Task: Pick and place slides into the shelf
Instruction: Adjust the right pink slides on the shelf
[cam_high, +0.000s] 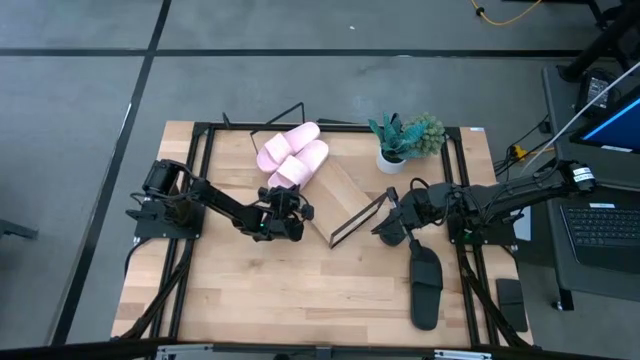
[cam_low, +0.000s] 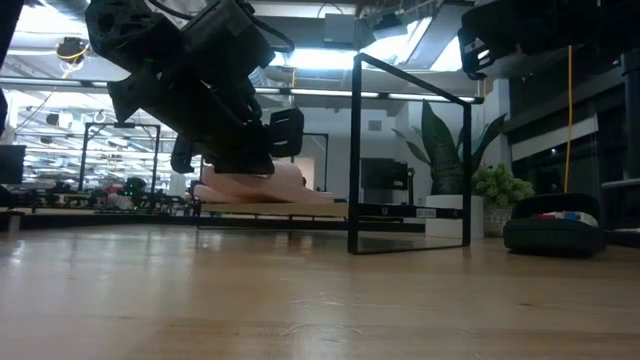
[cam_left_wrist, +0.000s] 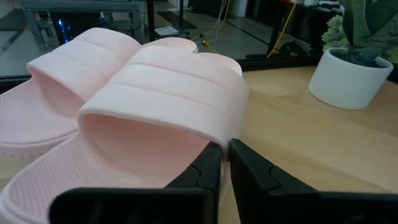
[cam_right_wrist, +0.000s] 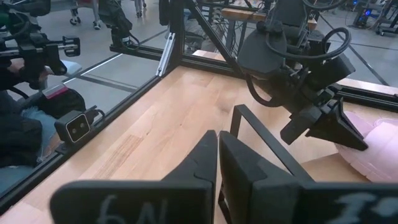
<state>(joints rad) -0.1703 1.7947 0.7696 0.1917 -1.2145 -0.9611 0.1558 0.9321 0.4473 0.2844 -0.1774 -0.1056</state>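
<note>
Two pale pink slides (cam_high: 290, 155) lie side by side, soles down, on the slanted wooden shelf (cam_high: 345, 188) with its black wire frame (cam_low: 410, 160). My left gripper (cam_high: 285, 203) is at the near end of the pair, shut on the nearer pink slide (cam_left_wrist: 155, 106). A black slide (cam_high: 424, 285) lies flat on the table at the near right. My right gripper (cam_high: 385, 232) hangs shut above the table, to the right of the shelf and beyond the black slide, and holds nothing. My left gripper pinches the side of the nearer pink slide's strap (cam_left_wrist: 231, 134), where the strap meets the sole, between its two fingers (cam_left_wrist: 208, 171), which stand a sliver apart. The fingers come almost level from the table's near side. The slide's sole lies on the shelf board beside the other pink slide.
A small potted plant (cam_high: 405, 140) in a white pot stands at the far right, just beyond the shelf. A second dark flat object (cam_high: 510, 292) lies at the table's right edge. Bare wood stretches across the near left of the table (cam_high: 250, 290).
</note>
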